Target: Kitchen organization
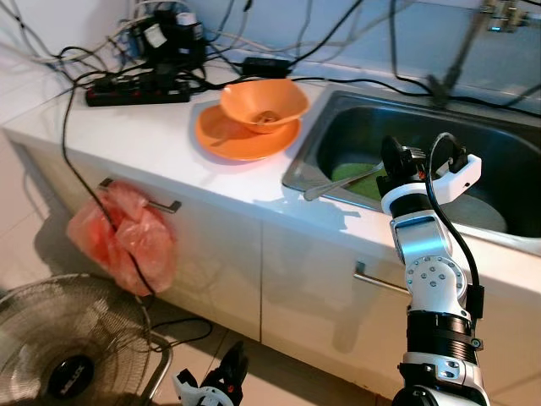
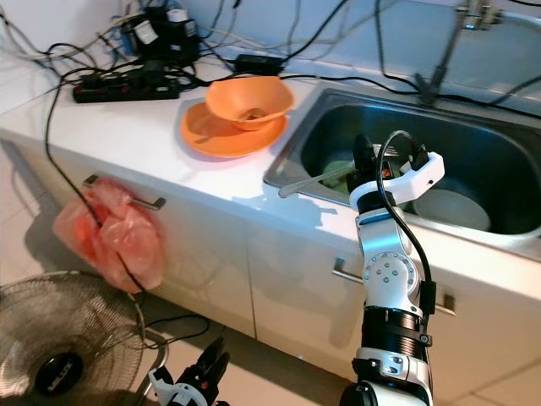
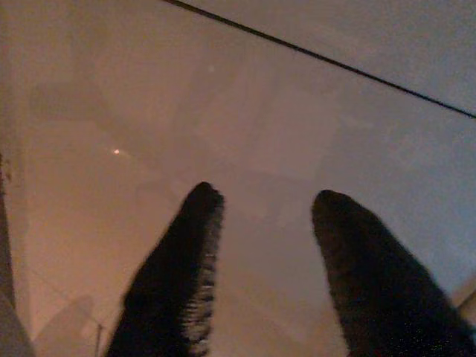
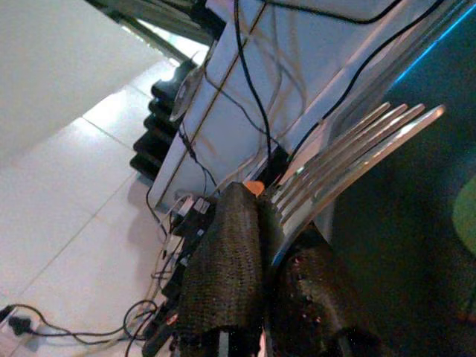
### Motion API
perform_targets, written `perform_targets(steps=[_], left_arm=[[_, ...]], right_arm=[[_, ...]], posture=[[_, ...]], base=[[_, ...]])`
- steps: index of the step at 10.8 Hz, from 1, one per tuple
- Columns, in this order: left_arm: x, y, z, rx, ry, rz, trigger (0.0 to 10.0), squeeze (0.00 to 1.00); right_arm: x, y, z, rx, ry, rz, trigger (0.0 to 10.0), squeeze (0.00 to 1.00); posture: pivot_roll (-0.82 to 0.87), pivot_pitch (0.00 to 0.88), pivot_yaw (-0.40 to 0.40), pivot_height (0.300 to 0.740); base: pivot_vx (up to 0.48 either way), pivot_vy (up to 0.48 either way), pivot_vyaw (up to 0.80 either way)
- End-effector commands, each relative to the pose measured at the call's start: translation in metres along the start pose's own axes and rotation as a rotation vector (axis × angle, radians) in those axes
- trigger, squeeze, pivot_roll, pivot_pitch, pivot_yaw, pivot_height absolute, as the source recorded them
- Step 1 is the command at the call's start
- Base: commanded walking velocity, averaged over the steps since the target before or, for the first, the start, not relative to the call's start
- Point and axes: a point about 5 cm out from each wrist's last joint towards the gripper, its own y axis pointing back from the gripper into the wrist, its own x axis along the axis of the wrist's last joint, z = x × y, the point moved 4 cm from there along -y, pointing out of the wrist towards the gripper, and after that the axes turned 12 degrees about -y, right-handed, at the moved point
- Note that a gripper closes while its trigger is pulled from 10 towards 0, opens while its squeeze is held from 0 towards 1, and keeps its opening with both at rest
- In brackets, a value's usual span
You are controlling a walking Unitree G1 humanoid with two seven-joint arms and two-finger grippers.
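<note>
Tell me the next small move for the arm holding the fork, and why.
Probably lift the right end effector slightly and carry the fork left toward the counter. Its fingers are shut on the fork's neck, tines clear of them, and it hangs over the sink at the front rim. The orange bowl and plate sit left of the sink, a likely place for it.

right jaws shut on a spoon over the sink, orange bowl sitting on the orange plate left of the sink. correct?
Not a spoon: the right wrist view shows four tines, so the right gripper has its jaws shut on a fork. The rest holds: it is over the sink, and the orange bowl sits on the orange plate left of it.
</note>
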Motion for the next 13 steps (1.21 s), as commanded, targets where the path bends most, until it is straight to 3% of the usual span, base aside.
perform_targets(steps=[1,5,6,13], left_arm=[[0.013,-0.0551,0.3516,-0.834,-0.73,0.239,10.0,1.0],[0.013,-0.0551,0.3516,-0.834,-0.73,0.239,10.0,1.0],[0.0132,-0.0559,0.3509,-0.833,-0.731,0.24,10.0,1.0],[0.0132,-0.0559,0.3509,-0.833,-0.731,0.24,10.0,1.0]], right_arm=[[0.0027,-0.0012,-0.0067,0.027,-0.005,0.01,10.0,0.0],[0.0027,-0.0012,-0.0067,0.027,-0.005,0.01,10.0,0.0],[0.0027,-0.0015,-0.0064,0.029,-0.005,0.011,10.0,0.0],[0.0027,-0.0015,-0.0064,0.029,-0.005,0.011,10.0,0.0]], posture=[[0.07,0.0,0.0,0.74],[0.07,0.0,0.0,0.74],[0.07,0.193,0.035,0.74],[0.07,0.193,0.035,0.74]], base=[[0.0,0.0,0.0],[0.0,0.0,0.0],[0.0,0.0,0.0],[0.0,0.0,0.0]])
